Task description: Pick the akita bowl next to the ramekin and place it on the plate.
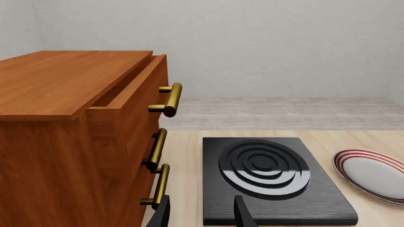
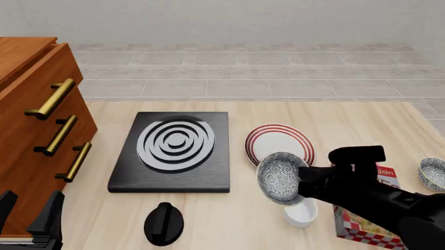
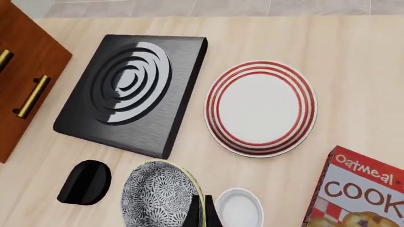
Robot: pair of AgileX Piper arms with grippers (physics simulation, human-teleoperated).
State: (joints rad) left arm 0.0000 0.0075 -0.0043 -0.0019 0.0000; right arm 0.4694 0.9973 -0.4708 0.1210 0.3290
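Lower right of the front frame: right gripper [image 2: 300, 179] is clamped on the rim of the akita bowl [image 2: 281, 177], holding it off the worktop [image 2: 347, 117] and tipped on edge, its speckled inside facing the camera. Bowl overlaps the near rim of the plate [image 2: 280, 142] in that view and sits directly above the ramekin [image 2: 300, 213], which stands upright on the worktop, apart from the bowl. Right wrist view confirms: bowl [image 3: 161, 194] pinched at the rim between the fingers [image 3: 197, 213], ramekin [image 3: 239, 207] just beside it, plate [image 3: 260, 107] bare and further out. Second identical speckled bowl [image 2: 433, 173] sits at the right edge of the front frame, beside the oatmeal cookie box [image 2: 368, 219], which the right arm partly hides. Black stove [image 2: 174, 151] left of the plate, black knob [image 2: 164, 223] in front of it. Wooden drawer cabinet [image 2: 35, 130] at far left, top drawer slightly pulled out in the left wrist view. Left gripper [image 2: 28, 221] at the lower left corner of the front frame, jaws spread and holding nothing, well apart from the dishes.
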